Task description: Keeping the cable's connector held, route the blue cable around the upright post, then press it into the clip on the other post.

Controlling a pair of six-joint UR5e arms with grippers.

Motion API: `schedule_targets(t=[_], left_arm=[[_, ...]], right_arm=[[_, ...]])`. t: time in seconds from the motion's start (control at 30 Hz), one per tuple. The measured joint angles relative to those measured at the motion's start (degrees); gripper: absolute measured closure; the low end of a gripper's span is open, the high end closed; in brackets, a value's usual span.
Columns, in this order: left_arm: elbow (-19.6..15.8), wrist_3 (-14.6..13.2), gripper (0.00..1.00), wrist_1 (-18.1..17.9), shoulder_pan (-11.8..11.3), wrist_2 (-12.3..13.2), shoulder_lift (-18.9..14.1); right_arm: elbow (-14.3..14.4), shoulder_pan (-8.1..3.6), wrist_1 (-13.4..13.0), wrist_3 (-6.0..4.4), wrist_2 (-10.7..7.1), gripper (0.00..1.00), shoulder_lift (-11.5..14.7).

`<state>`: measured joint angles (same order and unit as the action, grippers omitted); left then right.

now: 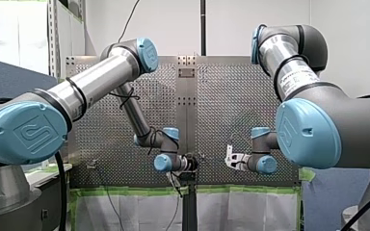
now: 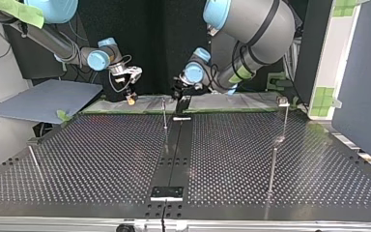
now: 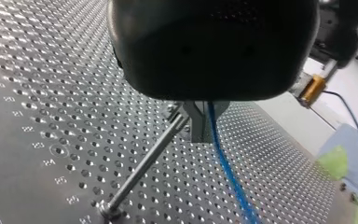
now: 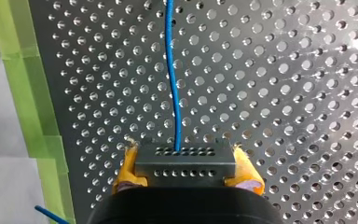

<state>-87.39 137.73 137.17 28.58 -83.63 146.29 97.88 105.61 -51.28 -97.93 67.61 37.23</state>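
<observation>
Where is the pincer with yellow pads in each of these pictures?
Front view: my right yellow-padded pincer, right of centre.
Top view: pincer, upper left.
Left wrist view: pincer, beyond the blue cable.
Right wrist view: pincer clamps the grey perforated connector.
Shared landmark: perforated metal table.

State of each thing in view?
Right pincer: shut on connector.
Connector: held, cable attached.
Cable: unclipped, passes the post's top.
Left pincer: at the cable, grip unclear.
Post: upright, cable beside its top.
Clip: looks empty.
</observation>
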Motion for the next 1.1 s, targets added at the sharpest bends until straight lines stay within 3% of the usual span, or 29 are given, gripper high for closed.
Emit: schedule_targets(t=[0.53, 0.77, 1.1], left_arm=[[3.2, 3.8, 1.0, 0.3, -1.5, 3.0, 0.7], [4.8, 4.0, 1.0, 0.8, -1.7, 4.2, 3.3], [6.6, 4.0, 1.0, 1.6, -2.5, 5.0, 3.7]], right_arm=[[-0.3, -0.18, -1.2, -0.48, -0.17, 1.0, -0.1], [-0.5, -0.18, -1.3, -0.83, -0.19, 1.0, -0.3], [-1.7, -0.44, -0.3, -0.74, -0.08, 1.0, -1.4]])
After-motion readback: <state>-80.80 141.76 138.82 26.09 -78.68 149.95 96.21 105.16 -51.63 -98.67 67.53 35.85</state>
